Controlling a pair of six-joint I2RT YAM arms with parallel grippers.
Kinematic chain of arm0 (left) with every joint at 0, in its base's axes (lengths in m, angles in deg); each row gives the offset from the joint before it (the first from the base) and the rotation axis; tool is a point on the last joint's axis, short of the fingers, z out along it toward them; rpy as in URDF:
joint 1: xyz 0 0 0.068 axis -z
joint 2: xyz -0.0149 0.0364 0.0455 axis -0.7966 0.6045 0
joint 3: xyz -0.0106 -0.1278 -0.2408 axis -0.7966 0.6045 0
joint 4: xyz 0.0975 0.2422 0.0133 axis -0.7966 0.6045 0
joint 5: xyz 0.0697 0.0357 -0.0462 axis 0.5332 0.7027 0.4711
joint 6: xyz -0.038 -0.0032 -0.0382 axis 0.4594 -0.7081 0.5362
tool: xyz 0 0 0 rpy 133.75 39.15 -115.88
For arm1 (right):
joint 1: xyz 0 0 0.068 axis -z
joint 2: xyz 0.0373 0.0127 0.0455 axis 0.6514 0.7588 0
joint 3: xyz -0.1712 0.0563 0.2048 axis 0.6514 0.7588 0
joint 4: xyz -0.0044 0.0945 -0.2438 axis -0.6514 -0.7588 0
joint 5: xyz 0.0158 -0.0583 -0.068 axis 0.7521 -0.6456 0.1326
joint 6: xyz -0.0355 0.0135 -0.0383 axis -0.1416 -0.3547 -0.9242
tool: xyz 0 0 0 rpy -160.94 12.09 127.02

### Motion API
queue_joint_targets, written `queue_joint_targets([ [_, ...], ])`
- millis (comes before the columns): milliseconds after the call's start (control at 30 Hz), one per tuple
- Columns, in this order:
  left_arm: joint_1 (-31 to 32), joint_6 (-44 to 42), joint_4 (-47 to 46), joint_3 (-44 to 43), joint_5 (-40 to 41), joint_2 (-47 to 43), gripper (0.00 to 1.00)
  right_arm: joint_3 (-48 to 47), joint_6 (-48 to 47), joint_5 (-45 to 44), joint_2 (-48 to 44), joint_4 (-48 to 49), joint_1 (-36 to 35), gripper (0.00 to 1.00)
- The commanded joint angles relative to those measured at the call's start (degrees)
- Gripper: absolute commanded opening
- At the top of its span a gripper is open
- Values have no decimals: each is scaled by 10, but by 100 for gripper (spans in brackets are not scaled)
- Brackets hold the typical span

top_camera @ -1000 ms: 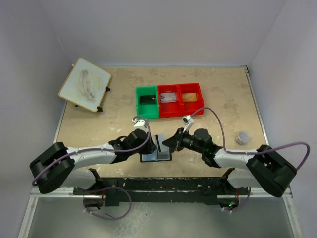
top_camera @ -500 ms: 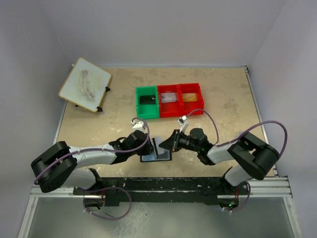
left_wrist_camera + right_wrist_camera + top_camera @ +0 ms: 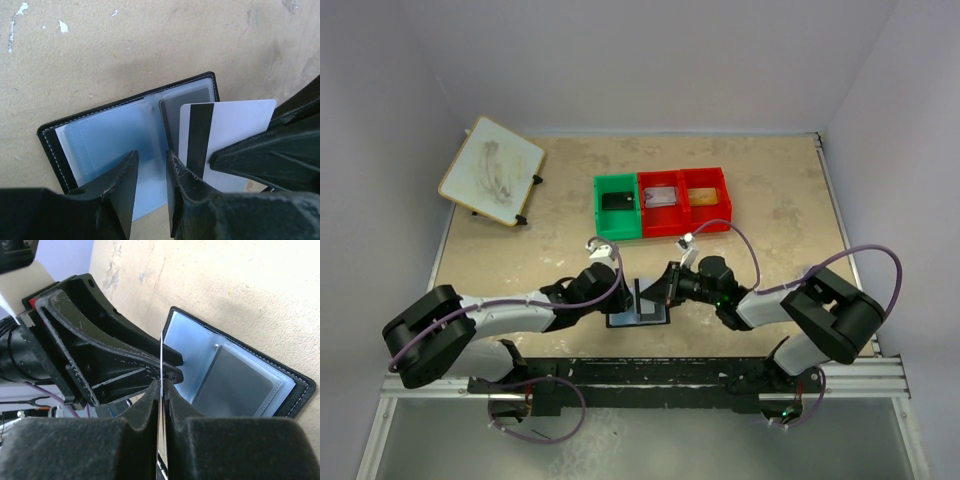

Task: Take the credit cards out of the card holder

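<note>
From above, the open card holder (image 3: pixel 645 319) lies on the table (image 3: pixel 770 200) at 6 o'clock. The left gripper (image 3: pixel 618 291) is at its 10 o'clock and the right gripper (image 3: pixel 663 288) at its 2 o'clock, with a white credit card (image 3: pixel 639 293) upright between them.

The left wrist view shows the left fingers narrowly apart on the holder's pale blue inside. I cannot tell whether they pinch a sleeve. The striped card stands at 3 o'clock.

In the right wrist view, the right fingers are clamped on that card, seen edge-on. At their 2 o'clock the holder still pockets a dark credit card (image 3: pixel 235 382).

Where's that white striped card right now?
In the left wrist view, the white card sits on the right, pinched by the right gripper, over the open card holder.
</note>
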Motion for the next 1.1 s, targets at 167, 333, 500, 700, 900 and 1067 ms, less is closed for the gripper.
queue_joint_targets([
  [167, 3, 6, -33, -3, -12, -8, 25, -20, -10, -28, -18, -46, -4, 0],
  [333, 3, 1, 0, -4, 12, -29, 25, -16, -11, -56, -66, -97, -4, 0],
  [500, 3, -2, 39, 1, 59, -87, 26, -53, -94, -150, -157, -250, -3, 0],
  [700, 3, -9, 89, 8, 135, -191, 28, -103, -223, -303, -254, -386, -2, 0],
  [900, 3, -12, 159, 11, 199, -270, 53, -147, -420, -340, -286, -387, -1, 0],
  [1067, 2, -17, 229, -2, 252, -296, 65, -202, -556, -346, -260, -398, -1, 0],
])
